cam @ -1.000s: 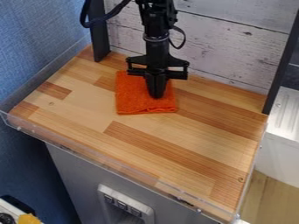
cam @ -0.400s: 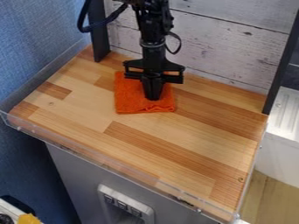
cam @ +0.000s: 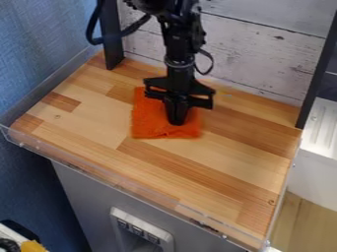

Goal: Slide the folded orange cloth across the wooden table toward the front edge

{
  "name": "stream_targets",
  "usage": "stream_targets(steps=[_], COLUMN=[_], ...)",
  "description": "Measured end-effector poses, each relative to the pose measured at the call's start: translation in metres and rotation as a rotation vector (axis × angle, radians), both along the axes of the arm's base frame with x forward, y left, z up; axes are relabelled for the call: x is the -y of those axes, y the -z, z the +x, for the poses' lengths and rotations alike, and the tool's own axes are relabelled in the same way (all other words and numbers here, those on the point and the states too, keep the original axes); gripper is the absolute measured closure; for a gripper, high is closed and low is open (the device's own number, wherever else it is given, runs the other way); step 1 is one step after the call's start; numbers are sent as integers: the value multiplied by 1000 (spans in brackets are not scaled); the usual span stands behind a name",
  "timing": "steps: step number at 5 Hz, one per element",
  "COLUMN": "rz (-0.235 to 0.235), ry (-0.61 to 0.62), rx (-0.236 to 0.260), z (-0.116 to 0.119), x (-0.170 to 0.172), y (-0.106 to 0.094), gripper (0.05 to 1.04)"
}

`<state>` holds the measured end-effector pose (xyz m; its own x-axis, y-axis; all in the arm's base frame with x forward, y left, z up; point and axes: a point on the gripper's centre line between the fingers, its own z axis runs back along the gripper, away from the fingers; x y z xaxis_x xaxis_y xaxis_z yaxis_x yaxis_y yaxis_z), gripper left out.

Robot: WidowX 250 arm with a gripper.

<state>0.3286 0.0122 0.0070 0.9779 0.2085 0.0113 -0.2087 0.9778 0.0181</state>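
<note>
Camera view: a blue textured wall (cam: 39,44) is standing at the far left, beside the light-brown wooden counter (cam: 197,172). Farther right, a square orange cloth (cam: 146,123) is lying towards the counter's back, and the black two-finger hand (cam: 176,123) is pointing down onto it, pressed together; whether it is pinching fabric, I cannot tell. Whitewashed boards (cam: 263,54) are rising behind.

1 black claw (cam: 176,122) touches 1 orange cloth (cam: 149,120) (on striped wood (cam: 191,162)).
</note>
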Motion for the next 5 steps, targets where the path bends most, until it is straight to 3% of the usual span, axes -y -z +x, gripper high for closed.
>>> stream_targets(steps=[2,4,5], rz=[-16,-26,-35], ry=[100,166,185], rx=[-27,-46,-22], z=[-32,-44,-47], x=[37,55,56], y=[-1,-1,0], gripper=[1025,1025,1025])
